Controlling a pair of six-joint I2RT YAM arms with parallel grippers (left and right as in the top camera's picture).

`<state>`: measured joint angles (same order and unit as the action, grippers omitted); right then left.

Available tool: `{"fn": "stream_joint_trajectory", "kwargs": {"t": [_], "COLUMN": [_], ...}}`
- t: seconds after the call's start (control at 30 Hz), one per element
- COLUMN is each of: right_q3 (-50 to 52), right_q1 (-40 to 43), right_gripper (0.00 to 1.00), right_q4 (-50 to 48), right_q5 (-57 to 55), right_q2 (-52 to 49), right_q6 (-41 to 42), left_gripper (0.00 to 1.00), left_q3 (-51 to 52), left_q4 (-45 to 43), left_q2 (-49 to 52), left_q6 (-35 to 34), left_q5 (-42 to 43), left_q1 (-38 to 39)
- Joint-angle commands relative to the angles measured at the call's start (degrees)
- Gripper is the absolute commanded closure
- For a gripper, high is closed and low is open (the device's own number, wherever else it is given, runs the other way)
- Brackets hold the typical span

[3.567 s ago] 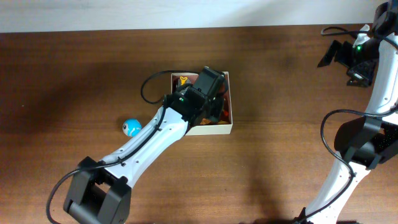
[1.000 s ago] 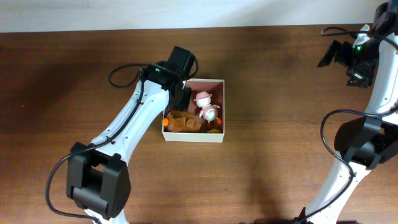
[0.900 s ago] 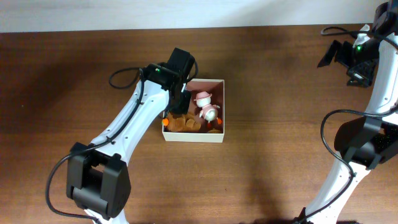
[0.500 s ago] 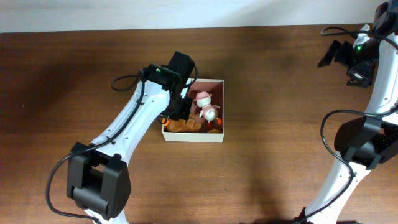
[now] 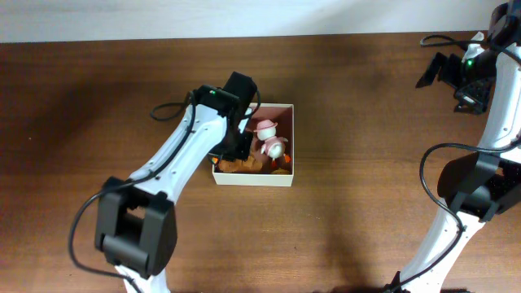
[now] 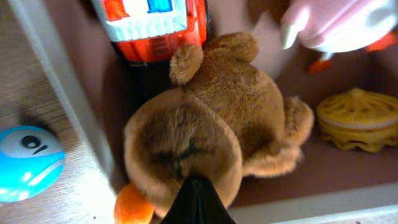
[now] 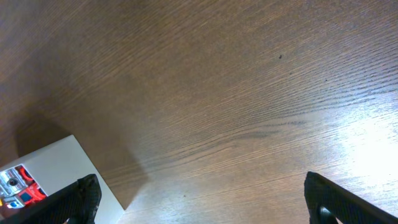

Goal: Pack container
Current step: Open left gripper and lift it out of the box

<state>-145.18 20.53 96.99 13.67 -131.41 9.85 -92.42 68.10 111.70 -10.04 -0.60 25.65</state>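
Note:
The container, a shallow cream-walled box, sits mid-table with several toys inside. My left gripper reaches down into its left half. In the left wrist view that gripper is shut, its black tips together and pressed against the head of a brown teddy bear; nothing shows between them. Around the bear lie a red-and-white toy, a pink-and-white figure, a yellow ridged toy and a small orange ball. My right gripper hangs open at the far right, well away from the box.
A blue ball lies on the table just outside the container's left wall. The right wrist view looks over bare wood past the open right gripper, with a container corner at lower left.
The left gripper has gone deeper into the container's left side and its jaws have shut over the teddy bear. The container has shifted a little; the right arm has stayed put.

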Motion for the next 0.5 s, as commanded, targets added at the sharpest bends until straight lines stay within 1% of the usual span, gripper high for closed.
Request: {"fn": "stream_joint_trajectory", "kwargs": {"t": [0.0,0.23,0.47], "right_q3": [-0.04,-0.04,-0.04], "right_q1": [-0.24,-0.24,-0.24], "right_gripper": [0.01,0.01,0.01], "right_q4": [0.11,0.11,0.11], "right_q5": [0.94,0.94,0.94], "right_q2": [0.55,0.55,0.55], "right_q6": [-0.57,-0.57,-0.57], "left_gripper": [0.98,0.98,0.98], "left_q3": [0.94,0.94,0.94], "left_q4": [-0.15,-2.12,-3.74], "left_q2": [5.42,10.95,11.37], "left_q6": [0.28,0.28,0.28], "left_q5": [0.68,0.52,-0.02], "left_q1": [0.22,0.17,0.17]}}
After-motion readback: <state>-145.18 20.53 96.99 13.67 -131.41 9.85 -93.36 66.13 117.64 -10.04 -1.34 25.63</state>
